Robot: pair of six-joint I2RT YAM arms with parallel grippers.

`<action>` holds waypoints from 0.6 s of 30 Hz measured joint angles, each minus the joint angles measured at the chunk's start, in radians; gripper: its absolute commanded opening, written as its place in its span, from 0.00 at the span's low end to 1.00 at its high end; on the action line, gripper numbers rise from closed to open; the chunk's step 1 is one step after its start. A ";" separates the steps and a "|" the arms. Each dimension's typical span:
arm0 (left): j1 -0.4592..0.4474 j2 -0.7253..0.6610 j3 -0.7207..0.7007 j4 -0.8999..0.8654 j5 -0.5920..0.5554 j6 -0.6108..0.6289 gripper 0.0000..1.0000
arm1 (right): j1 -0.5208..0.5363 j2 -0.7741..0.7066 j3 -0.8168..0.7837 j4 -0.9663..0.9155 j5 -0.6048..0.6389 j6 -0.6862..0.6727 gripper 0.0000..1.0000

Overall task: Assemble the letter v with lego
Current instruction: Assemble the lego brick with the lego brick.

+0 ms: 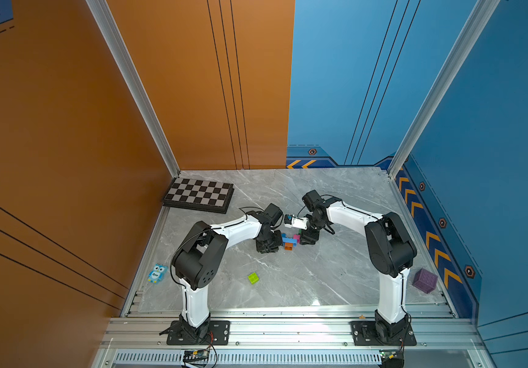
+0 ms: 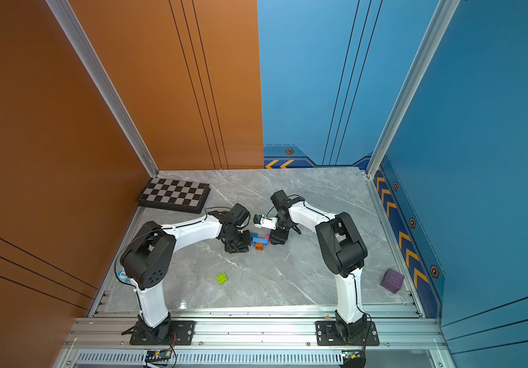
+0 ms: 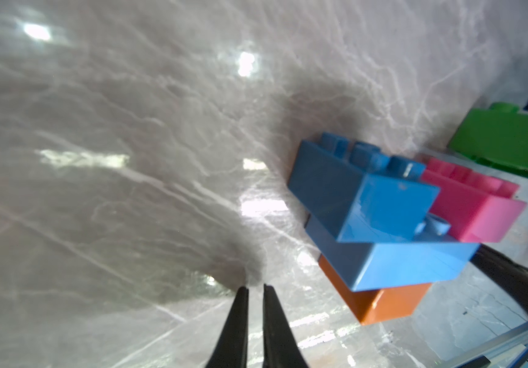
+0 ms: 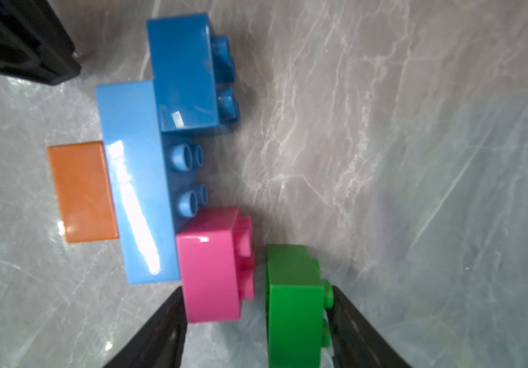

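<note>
At the centre of both top views, flat on the grey marble table [image 1: 335, 270]: the unfinished letter v [image 1: 288, 240] [image 2: 260, 240]. Lies on its side, point toward the lower edge of the frame, studs and open end toward the upper edge. Built so far of an orange brick [image 4: 82, 191] at the point, a light-blue brick [image 4: 135, 181] across it with long axis running left to right in the top views, then a dark-blue brick [image 4: 181, 73] and a pink brick [image 4: 211, 264] stepped out on its two ends. Just beside the pink arm, parted from it by a thin gap, a green brick [image 4: 292, 302], studs facing the same way. Left gripper [image 3: 255, 286] clenched on nothing, tips near the dark-blue side. Right gripper [image 4: 257, 288] released, jaws spread wide astride pink and green together. Alone toward the lower middle of the top views, well apart from the figure, a lime brick [image 1: 253, 278]. At the upper left of the table, a chessboard [image 1: 199, 194].
</note>
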 measured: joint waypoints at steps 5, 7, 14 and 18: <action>-0.001 0.004 0.000 0.036 0.016 -0.016 0.12 | 0.006 0.000 0.000 0.010 0.001 0.011 0.62; -0.001 0.004 0.000 0.047 0.018 -0.023 0.12 | 0.007 0.000 0.000 0.011 0.001 0.013 0.58; -0.001 0.013 0.000 0.068 0.019 -0.034 0.12 | 0.009 0.000 0.000 0.011 0.001 0.013 0.53; -0.001 0.026 0.000 0.071 0.021 -0.035 0.12 | 0.010 0.000 0.000 0.011 0.001 0.012 0.52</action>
